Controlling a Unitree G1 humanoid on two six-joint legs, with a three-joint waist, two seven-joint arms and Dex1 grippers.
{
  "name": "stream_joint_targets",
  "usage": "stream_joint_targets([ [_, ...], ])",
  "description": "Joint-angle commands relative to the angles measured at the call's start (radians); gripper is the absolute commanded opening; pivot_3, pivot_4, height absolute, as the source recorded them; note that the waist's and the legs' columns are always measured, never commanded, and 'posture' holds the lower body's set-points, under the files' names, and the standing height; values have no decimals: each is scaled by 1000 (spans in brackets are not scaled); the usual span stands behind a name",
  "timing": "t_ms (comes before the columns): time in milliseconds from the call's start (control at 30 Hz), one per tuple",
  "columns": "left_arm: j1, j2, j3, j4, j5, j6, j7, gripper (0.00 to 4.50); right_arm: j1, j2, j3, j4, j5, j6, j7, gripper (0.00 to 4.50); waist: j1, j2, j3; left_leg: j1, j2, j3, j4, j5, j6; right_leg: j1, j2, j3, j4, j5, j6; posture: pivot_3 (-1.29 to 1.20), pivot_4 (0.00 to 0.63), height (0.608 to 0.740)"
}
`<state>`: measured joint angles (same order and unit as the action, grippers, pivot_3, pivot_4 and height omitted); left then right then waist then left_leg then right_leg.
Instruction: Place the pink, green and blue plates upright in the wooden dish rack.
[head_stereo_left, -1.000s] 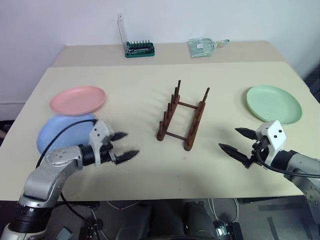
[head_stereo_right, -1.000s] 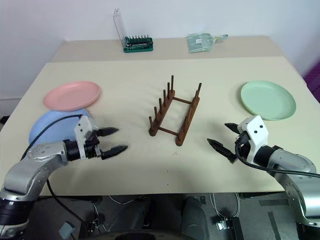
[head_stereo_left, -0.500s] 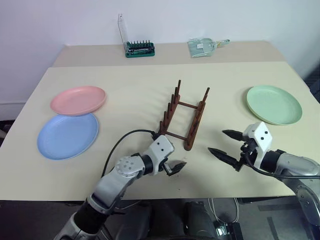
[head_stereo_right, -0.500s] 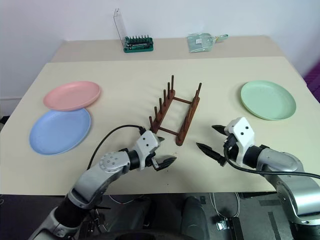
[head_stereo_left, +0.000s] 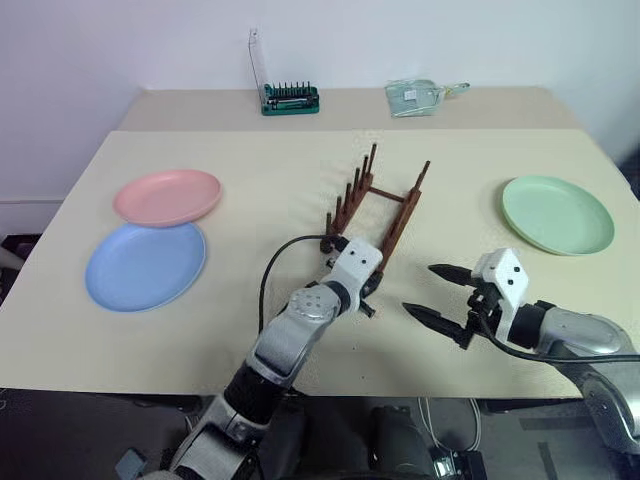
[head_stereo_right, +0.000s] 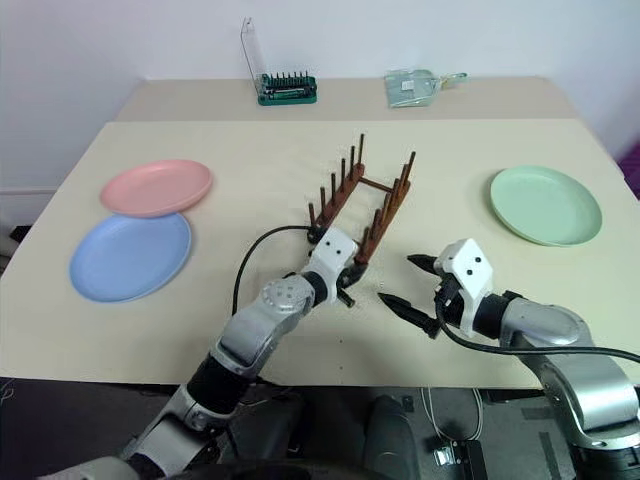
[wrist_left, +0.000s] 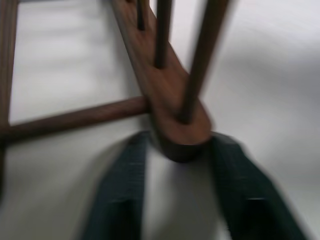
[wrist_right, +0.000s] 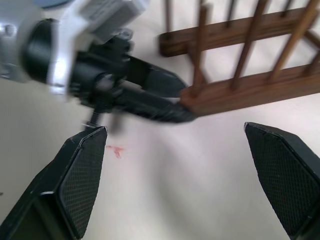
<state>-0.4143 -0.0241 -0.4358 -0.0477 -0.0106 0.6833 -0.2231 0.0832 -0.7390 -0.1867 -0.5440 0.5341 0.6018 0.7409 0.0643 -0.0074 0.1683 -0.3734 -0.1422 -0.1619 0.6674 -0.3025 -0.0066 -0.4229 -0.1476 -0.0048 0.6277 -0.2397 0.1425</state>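
Left gripper (wrist_left: 182, 200) fingers straddle the rack (head_stereo_left: 375, 210) rail's near end, seemingly pinching it; right gripper (head_stereo_left: 440, 295) fingers spread alongside.

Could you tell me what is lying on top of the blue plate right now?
The pink plate overlaps the far rim of the blue plate; the blue plate's dish is otherwise bare. The covered strip of rim cannot be seen.

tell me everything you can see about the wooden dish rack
The wooden dish rack is small and dark brown: two parallel rails, each with a row of upright pegs, joined by thin crossbars. It holds no plates. It stands mid-table, running at an angle away from the robot. In the left wrist view the left hand's two black fingers flank the rounded near end of one rail, seemingly touching it.
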Motion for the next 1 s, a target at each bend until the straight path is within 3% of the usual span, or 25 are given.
stream_joint_targets([
  [33, 1, 20, 40, 30, 26, 4, 19, 706, 12, 8, -11, -32, 1, -20, -7, 4500, -1, 0, 0, 0, 0, 0, 0, 0, 0, 0, 0, 0, 0, 0, 0, 0, 150, 740],
  [133, -2, 94, 54, 11, 22, -35, -39, 706, 46, 8, -29, -44, -1, -26, -12, 4500, -3, 0, 0, 0, 0, 0, 0, 0, 0, -1, 0, 0, 0, 0, 0, 0, 150, 740],
  [267, -15, 199, 67, 1, -51, -209, -239, 706, 85, -11, -37, -52, -22, -41, -6, 4500, -13, 0, 0, 0, 2, 0, 0, 0, 0, -1, 2, 1, 1, 0, 0, 0, 150, 740],
  [367, -49, 336, 46, 18, -123, -405, -557, 706, 134, -33, -35, -70, -36, -40, 10, 4500, -13, 0, 0, -1, 1, 0, -1, 0, 0, -2, 2, 1, 0, 0, 0, 0, 150, 740],
  [433, -86, 375, 42, 81, -142, -458, -675, 706, 161, -41, -36, -82, -41, -47, 17, 4500, -11, 0, 0, -2, 1, 0, -1, 0, 0, -3, 1, 1, 0, 0, 0, 0, 150, 740],
  [633, -285, 376, 35, 431, -131, -672, -954, 706, 203, -11, -51, -114, -62, -68, -21, 4500, -2, 0, 0, -1, -1, 0, 0, 0, 0, -1, 0, 0, -1, 1, 0, 0, 150, 740],
  [900, -461, 305, 44, 815, -65, -874, -1070, 706, 299, 28, -90, -187, -75, -71, -83, 4500, -4, -1, 1, -2, -1, 0, 0, -1, 2, -1, 0, 0, -3, 0, 0, 0, 150, 740],
  [1000, -485, 281, 61, 885, -60, -880, -1083, 2170, 334, 37, -110, -211, -77, -69, -92, 4500, -3, -1, 1, -2, -1, 0, 0, -1, 2, -1, 0, 0, -3, 0, 1, 0, 150, 740],
])
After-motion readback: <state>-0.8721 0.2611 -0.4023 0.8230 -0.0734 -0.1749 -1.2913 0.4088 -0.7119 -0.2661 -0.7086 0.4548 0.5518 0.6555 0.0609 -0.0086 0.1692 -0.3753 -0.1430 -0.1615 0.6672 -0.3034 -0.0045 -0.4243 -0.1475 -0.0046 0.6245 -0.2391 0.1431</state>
